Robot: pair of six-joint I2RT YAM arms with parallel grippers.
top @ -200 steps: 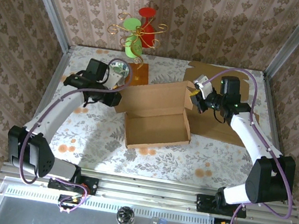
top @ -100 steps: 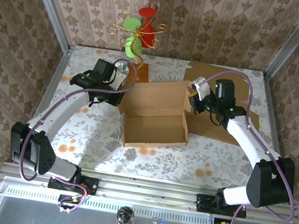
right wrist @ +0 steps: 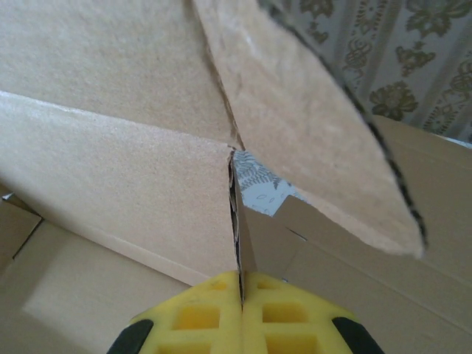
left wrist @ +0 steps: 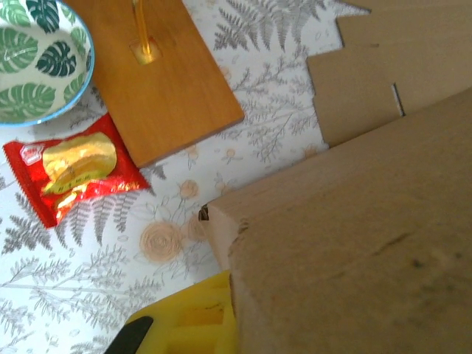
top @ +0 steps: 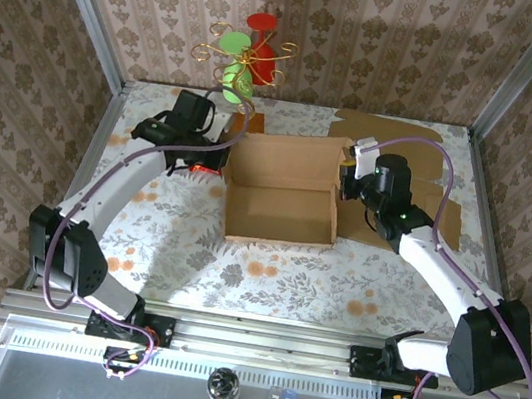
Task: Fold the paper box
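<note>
The brown paper box stands open-topped in the middle of the table, its back lid flap raised. My left gripper is shut on the box's left wall; in the left wrist view one yellow finger presses against the cardboard, which hides the other finger. My right gripper is shut on the right end wall. In the right wrist view the gripper pinches a thin cardboard edge, with the box panels spreading left and an end flap leaning right.
A wooden board carrying a gold stand with red and green cups sits behind the box. Beside it lie a leaf-patterned bowl and a red snack packet. Flat cardboard sheets lie at the back right.
The box has turned square to the table and shifted back. The left gripper moved in and closed on its left wall. The right gripper turned in place, still gripping the right wall.
</note>
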